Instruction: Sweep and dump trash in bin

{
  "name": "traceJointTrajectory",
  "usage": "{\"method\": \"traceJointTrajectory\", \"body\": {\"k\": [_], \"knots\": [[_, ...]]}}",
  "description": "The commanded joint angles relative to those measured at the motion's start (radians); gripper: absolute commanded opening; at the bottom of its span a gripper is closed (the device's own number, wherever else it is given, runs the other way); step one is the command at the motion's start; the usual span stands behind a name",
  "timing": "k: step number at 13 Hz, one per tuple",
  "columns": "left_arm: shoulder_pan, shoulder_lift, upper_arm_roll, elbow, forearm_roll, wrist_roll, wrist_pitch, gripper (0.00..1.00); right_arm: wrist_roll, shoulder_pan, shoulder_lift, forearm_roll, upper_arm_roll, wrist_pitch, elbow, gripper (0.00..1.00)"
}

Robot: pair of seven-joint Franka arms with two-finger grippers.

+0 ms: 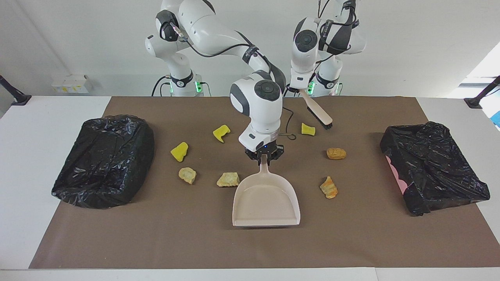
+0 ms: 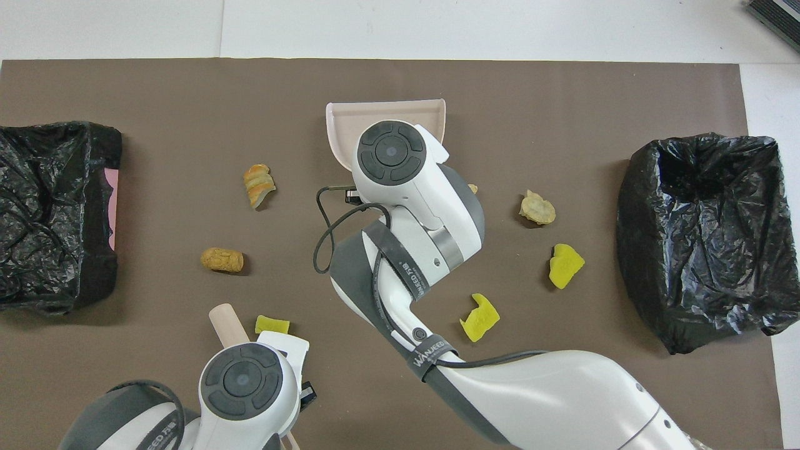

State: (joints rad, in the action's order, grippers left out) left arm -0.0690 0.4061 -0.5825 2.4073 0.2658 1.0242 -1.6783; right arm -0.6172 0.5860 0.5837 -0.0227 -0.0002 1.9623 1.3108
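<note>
My right gripper [image 1: 264, 153] is shut on the handle of the pink dustpan [image 1: 266, 199], which is tilted with its mouth low at mid-mat [image 2: 350, 119]. My left gripper [image 1: 300, 90] is shut on a brush [image 1: 319, 113], held slanted in the air, bristles down beside a yellow chunk [image 1: 308, 129]. The trash lies around the pan. Two more yellow chunks [image 1: 221, 133] [image 1: 179, 151] and two tan lumps [image 1: 187, 175] [image 1: 228, 179] lie toward the right arm's end. Two orange-brown lumps [image 1: 336, 153] [image 1: 329, 187] lie toward the left arm's end.
One black-bagged bin [image 1: 105, 160] stands at the right arm's end of the brown mat [image 1: 351, 242]. Another black-bagged bin [image 1: 433, 168], with pink showing at its side, stands at the left arm's end. My right arm hides most of one tan lump in the overhead view.
</note>
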Motion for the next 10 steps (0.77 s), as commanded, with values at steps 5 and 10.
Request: {"method": "traceJointTrajectory", "body": {"k": [5,10], "knots": [[0.034,-0.091,0.000,0.056,0.159,0.218,-0.162,0.00,0.432,-0.083,-0.143,0.073,0.008,-0.141,0.070,0.00],[0.043,-0.248,0.001,-0.009,0.210,0.402,-0.349,0.00,0.859,-0.190,-0.186,0.102,0.008,-0.238,0.094,0.00]]}}
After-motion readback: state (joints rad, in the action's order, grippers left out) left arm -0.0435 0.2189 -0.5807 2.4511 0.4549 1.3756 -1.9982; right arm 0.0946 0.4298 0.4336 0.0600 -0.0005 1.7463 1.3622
